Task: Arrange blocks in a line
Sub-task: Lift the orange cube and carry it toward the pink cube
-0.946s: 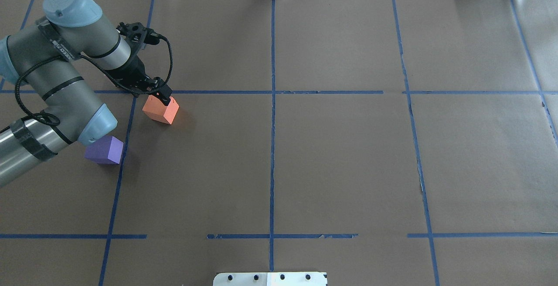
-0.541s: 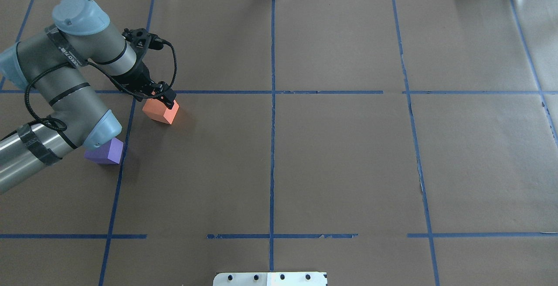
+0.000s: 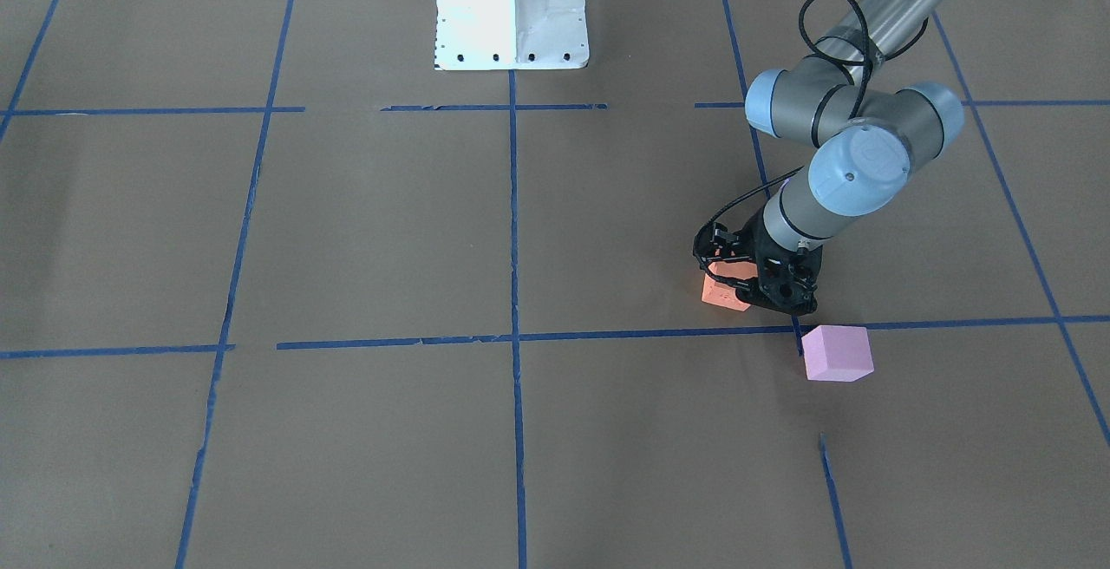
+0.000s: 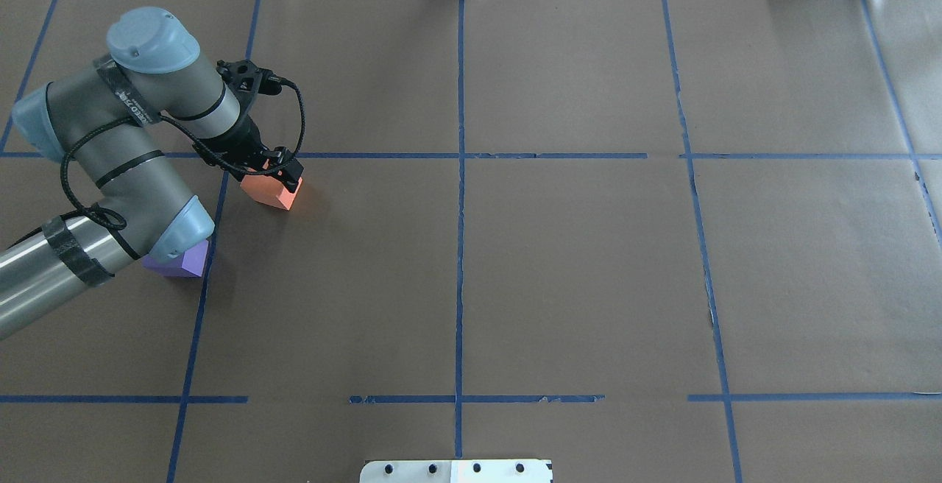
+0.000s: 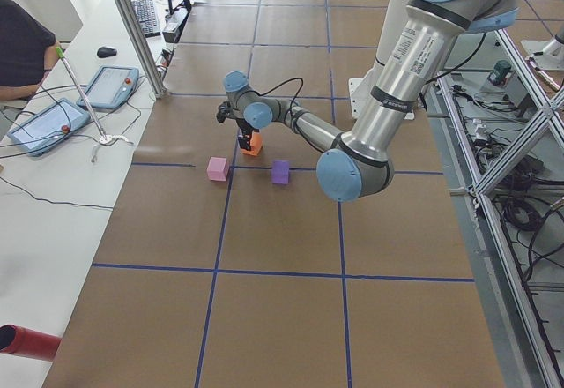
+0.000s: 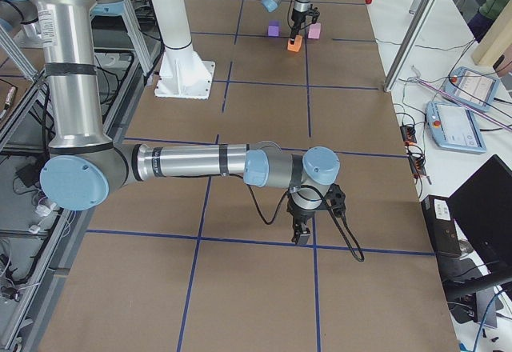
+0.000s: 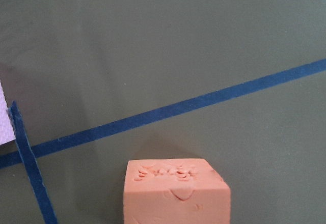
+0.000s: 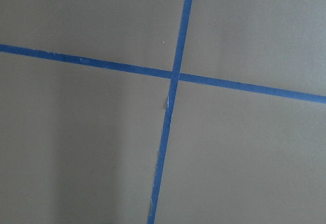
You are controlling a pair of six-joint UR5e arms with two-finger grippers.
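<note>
The orange block [image 4: 266, 193] rests on the brown table just near of a blue tape line; it also shows in the front view [image 3: 716, 293] and the left wrist view [image 7: 175, 193]. My left gripper [image 4: 287, 172] stands low over its top, jaws apparently open astride it. The violet-purple block [image 4: 185, 261] lies near-left, partly under my left arm's elbow. The pale pink block [image 3: 837, 352] lies beyond the tape line, hidden by the arm in the overhead view. My right gripper [image 6: 301, 236] hangs far off over bare table; I cannot tell its state.
Blue tape lines [image 4: 460, 247] divide the brown paper into squares. The white robot base [image 3: 510, 5] stands at the table's near edge. Tablets and cables [image 5: 53, 123] lie on the bench beyond the far edge.
My left arm's wrist and elbow have shifted right and lower, bringing the gripper further down over the orange block. The blocks have not moved.
</note>
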